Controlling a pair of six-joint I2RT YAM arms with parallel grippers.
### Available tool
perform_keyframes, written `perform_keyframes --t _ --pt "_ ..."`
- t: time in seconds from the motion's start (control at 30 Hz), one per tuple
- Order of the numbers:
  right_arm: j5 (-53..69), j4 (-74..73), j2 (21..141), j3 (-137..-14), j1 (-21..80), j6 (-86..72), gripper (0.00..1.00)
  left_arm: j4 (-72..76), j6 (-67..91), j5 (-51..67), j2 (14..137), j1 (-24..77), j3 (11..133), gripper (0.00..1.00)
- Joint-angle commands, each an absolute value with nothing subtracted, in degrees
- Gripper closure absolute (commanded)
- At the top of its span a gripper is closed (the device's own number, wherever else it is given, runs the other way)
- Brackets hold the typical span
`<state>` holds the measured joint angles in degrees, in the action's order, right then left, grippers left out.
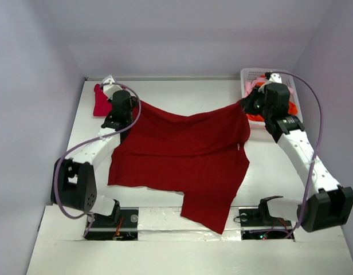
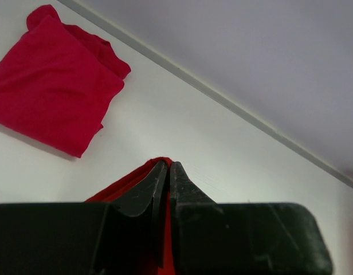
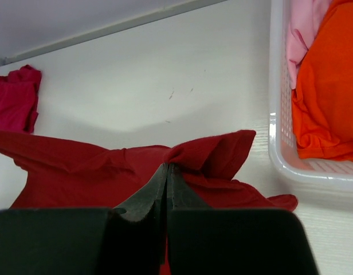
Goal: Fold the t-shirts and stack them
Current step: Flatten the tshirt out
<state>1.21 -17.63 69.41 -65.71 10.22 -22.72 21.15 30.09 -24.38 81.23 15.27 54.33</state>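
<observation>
Left gripper: nearest my left wrist camera, my left gripper (image 2: 168, 169) is pinched tight on one top corner of the dark red t-shirt (image 1: 182, 154).
Right gripper: my right gripper (image 3: 167, 171) is pinched tight on the other top corner.
Where the shirt is: stretched between my two grippers across the middle of the top view. It sags in the middle, and its bottom end hangs toward the lower edge of the frame.
Long way: the held edge runs left to right.
Nearer arm: neither, I think, since each holds one corner.
Folded pile: the crimson-pink t-shirt (image 2: 50, 86) lies folded at upper left, near my left gripper.
Basket: the white basket (image 3: 278, 143) at upper right holds the orange t-shirt (image 3: 331, 86) and the pale pink t-shirt (image 3: 299, 34).
Count: four t-shirts, one basket, two grippers.
</observation>
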Motion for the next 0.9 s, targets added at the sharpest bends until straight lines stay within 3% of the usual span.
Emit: perform_keyframes --t 0.0,0.6,0.87 --pt "0.26 -11.61 72.15 -69.43 10.46 -22.41 1.0 24.61 30.32 -23.47 82.96 14.24 57.48 1.0" --pt "-7.82 -11.51 84.63 -83.4 10.46 -20.57 1.0 24.0 30.06 -19.6 93.51 9.32 69.52 1.0" --pt "-7.21 -10.37 88.15 -83.59 10.46 -20.22 1.0 26.89 30.41 -17.23 96.5 8.26 68.03 1.0"
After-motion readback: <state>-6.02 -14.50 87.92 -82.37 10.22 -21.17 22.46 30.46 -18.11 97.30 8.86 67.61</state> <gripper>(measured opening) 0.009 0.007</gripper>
